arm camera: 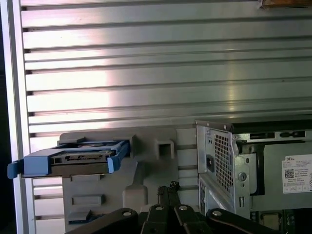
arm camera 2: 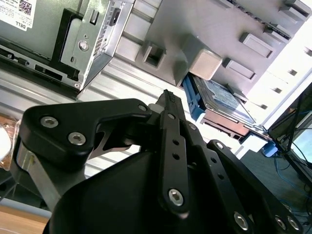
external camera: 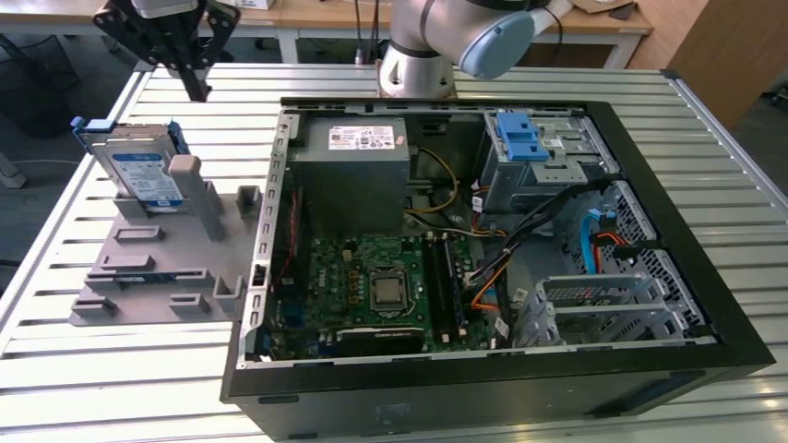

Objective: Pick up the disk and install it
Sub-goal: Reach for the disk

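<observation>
The disk [external camera: 139, 172], a silver drive with a white-and-blue label in a blue carrier, stands on edge in a slot of the grey fixture plate [external camera: 161, 269] at the exterior view's left. My gripper [external camera: 197, 92] hangs above and behind it, apart from it, fingers shut together with nothing between them. In the first wrist view the disk [arm camera: 73, 158] shows edge-on beyond the fingertips [arm camera: 168, 187]. In the second wrist view the disk [arm camera 2: 224, 97] leans beside a grey post, past the gripper [arm camera 2: 168, 95].
An open computer case [external camera: 689, 305] lies on the slatted metal table [external camera: 111, 378], with a grey power supply [external camera: 357, 171], motherboard [external camera: 382, 281] and a drive cage with a blue latch [external camera: 523, 138]. The arm's base [external camera: 419, 65] stands behind the case.
</observation>
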### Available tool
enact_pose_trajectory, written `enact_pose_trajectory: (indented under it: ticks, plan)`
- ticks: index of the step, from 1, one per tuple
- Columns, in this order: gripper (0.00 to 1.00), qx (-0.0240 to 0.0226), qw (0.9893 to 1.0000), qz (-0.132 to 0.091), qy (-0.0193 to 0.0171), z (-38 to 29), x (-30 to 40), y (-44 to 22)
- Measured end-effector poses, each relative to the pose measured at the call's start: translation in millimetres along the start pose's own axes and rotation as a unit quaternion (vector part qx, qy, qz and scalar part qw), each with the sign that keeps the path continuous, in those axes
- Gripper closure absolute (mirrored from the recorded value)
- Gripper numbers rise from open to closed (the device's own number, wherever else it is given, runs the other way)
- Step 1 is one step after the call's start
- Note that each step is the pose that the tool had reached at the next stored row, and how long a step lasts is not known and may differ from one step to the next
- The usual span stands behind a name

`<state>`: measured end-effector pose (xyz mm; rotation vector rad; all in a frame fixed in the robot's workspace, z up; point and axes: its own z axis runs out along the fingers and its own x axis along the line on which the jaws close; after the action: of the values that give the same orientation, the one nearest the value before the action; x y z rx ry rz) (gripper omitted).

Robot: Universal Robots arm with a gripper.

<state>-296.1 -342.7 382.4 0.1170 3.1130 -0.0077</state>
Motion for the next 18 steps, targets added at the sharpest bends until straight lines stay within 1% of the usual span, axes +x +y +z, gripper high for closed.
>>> enact_pose_trajectory:
  ticks: [18]
  plan:
    - [0.89, 0.0000, 1.0000, 0.000, 0.0001, 1.0, 13.9, -0.9]
